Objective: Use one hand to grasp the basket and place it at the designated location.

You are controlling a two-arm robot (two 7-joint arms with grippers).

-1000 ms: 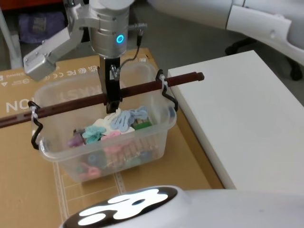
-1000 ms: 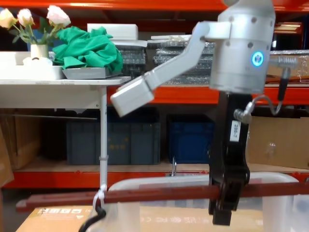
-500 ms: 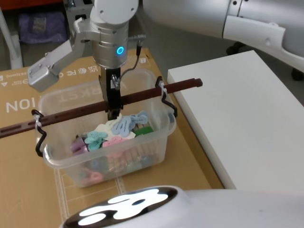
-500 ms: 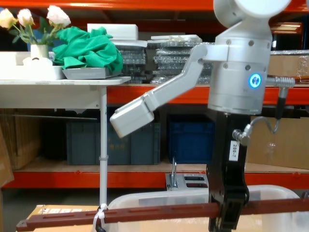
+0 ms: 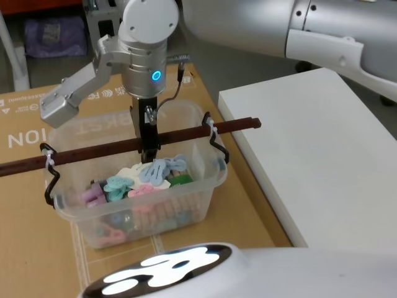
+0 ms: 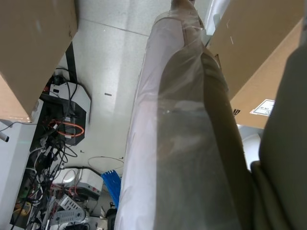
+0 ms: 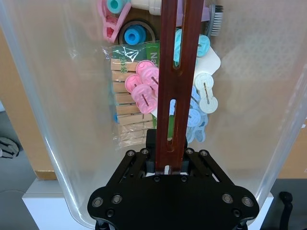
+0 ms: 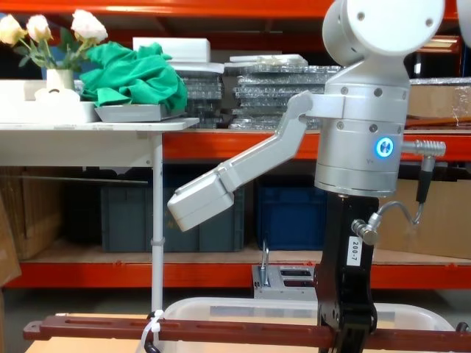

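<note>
Right claw point(image 5: 149, 148): closed tight on the reddish-brown slotted handle point(image 5: 93, 152), near the middle of the bar, fingers pointing straight down. Handle raised above the rim, spanning the basket point(image 5: 133, 205) on its black pivots. The basket is over the brown cardboard sheet point(image 5: 37, 248), just left of the white table point(image 5: 322, 155); cannot tell whether its base touches the cardboard. Inside: pastel plastic clips point(image 5: 155, 171) and a packet of wooden clothes pegs point(image 7: 129, 120).

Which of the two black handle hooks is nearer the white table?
The right hook, on the basket wall facing the white table; the left hook is opposite.
</note>
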